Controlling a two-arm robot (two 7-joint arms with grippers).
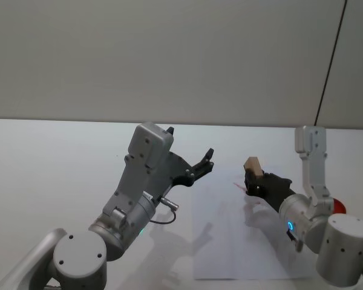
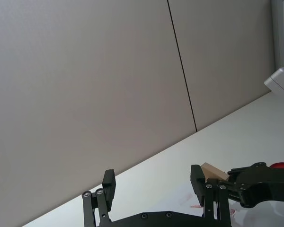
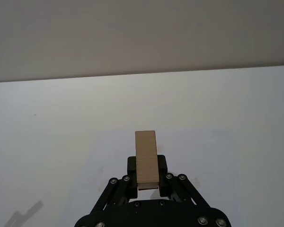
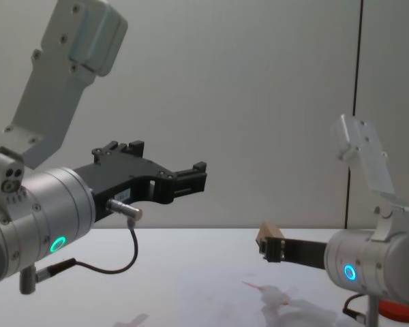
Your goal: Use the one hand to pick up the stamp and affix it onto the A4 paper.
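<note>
The right end effector [image 1: 252, 176] is clamped on the stamp [image 1: 251, 164]. Its two fingers close on the lower part of the block, so most of the wood sticks out beyond them. The right wrist view shows the stamp [image 3: 146, 156] seated squarely between the fingers. It hangs in the air over the far part of the paper [image 1: 230, 248], toward the right side of the bench [image 1: 48, 181]. In the chest view there is a clear gap between block and sheet, so the two are not yet touching. The pick-up looks done and the pressing remains. Gripping it by one end seems deliberate, as the free end could be brought down and pressed without the fingers meeting the sheet. Faint red marks [image 1: 239, 185] lie on the paper just below it. A red ink pad [image 1: 339, 206] sits near the bench's right edge, partly hidden by the right arm. The left end effector [image 1: 201, 164] is idle, raised near the paper's far left corner. Its fingers are spread wide and hold nothing, well apart from the stamp.
</note>
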